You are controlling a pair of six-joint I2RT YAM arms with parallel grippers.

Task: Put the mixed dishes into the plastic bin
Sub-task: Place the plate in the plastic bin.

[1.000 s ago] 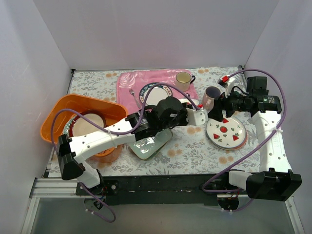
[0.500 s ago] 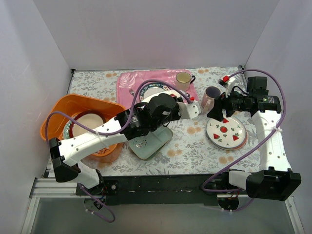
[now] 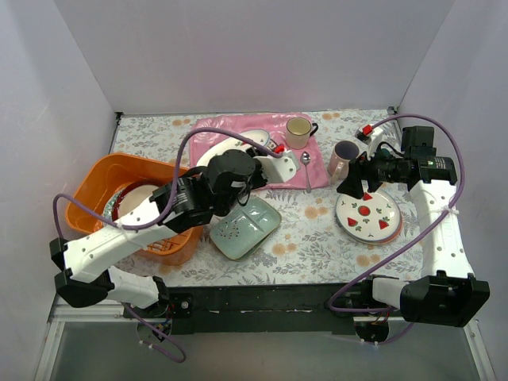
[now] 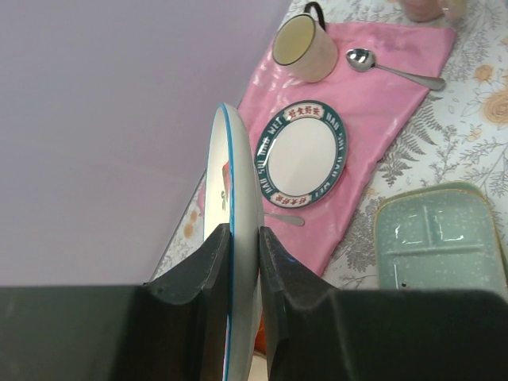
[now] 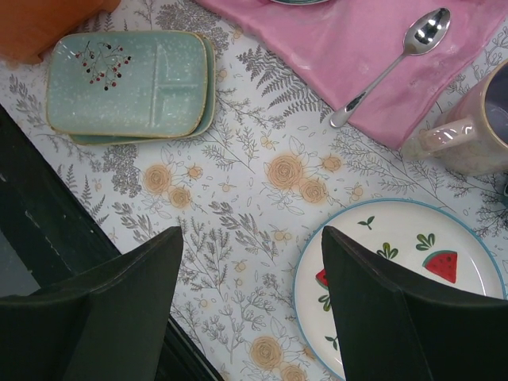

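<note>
Orange is where it's all headed: the plastic bin (image 3: 89, 189) sits at the left side of the table with a maroon-rimmed cream plate (image 3: 143, 202) lying flat in it. Now look at the left gripper (image 4: 242, 238): its two fingers are pinched tight on the rim of a white plate with a blue edge (image 4: 238, 171), which is held up on its edge, thin side to the wrist camera, above the pink cloth mat (image 3: 317, 151). I'd say gripping by the rim is the only way two narrow fingers can carry a flat plate, and from that pose it can be tipped and lowered into the tub. Below it on the mat lie the patterned-rim plate (image 4: 302, 152), a cream mug (image 3: 298, 131) and a spoon (image 3: 306, 167), all of which look like bin cargo too. Just right of the bin, the pale green divided tray (image 3: 246, 228) rests flat on the flowered tablecloth. Over on the right, the right gripper (image 5: 252, 238) hovers with its fingers spread wide and nothing between them, close by the pink mug (image 3: 343, 159) and the fruit-printed white plate (image 3: 367, 214). My guess is it's poised to take one of those next.
</note>
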